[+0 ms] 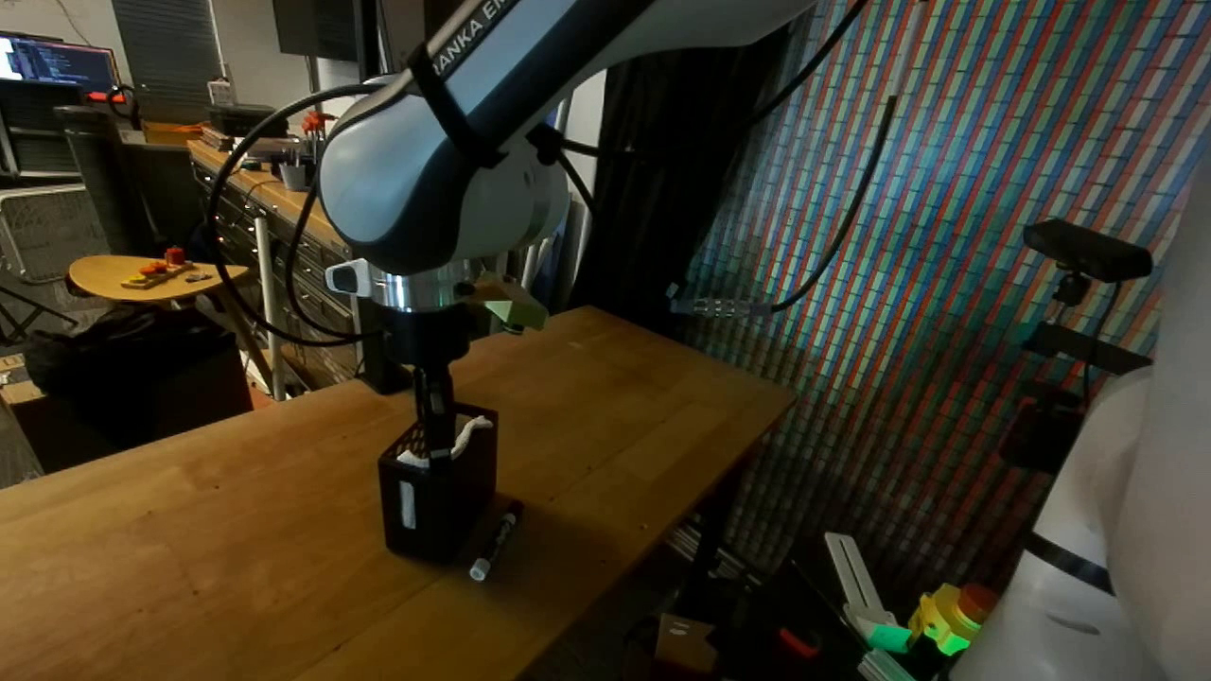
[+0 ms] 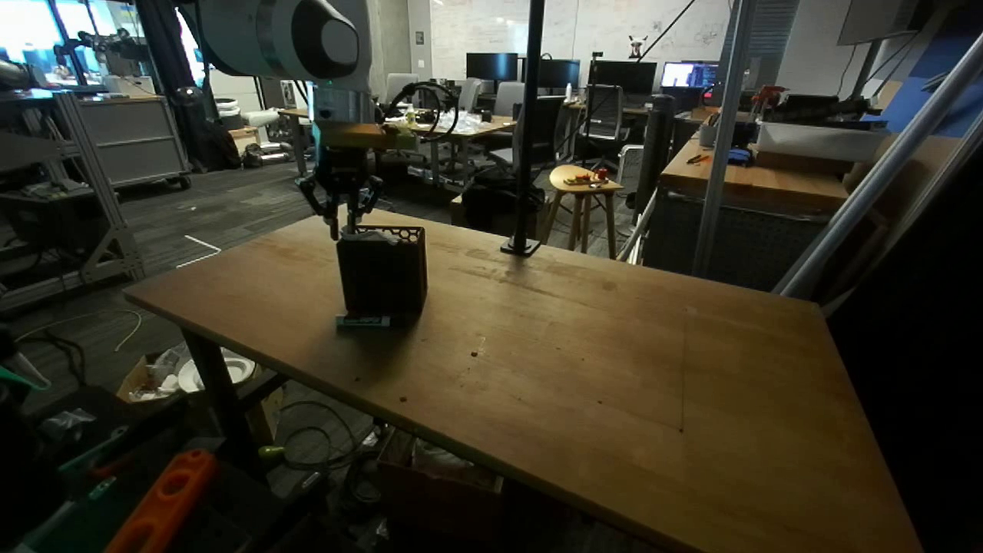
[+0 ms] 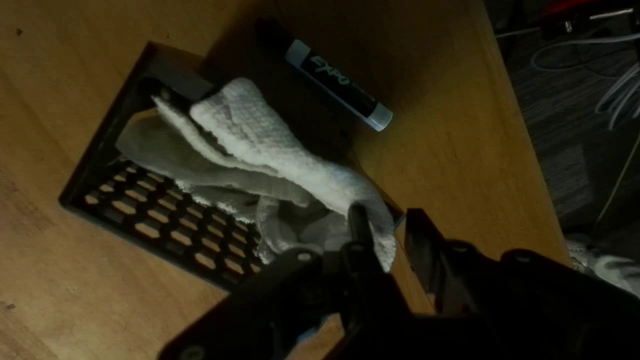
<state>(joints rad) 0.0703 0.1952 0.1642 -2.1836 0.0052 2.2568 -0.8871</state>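
Cloth (image 3: 280, 140) in black basket (image 2: 382, 278), end between parted jaws of pincer (image 3: 386, 212).

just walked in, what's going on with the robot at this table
A robot arm has its claw down at one end of a black box with honeycomb holes, where a white terry cloth lies bunched up. The jaws stand a little apart and seem to straddle the box's end wall and the cloth's edge; whether they grip either can't be made out. An Expo marker lies beside the box on the wooden table.
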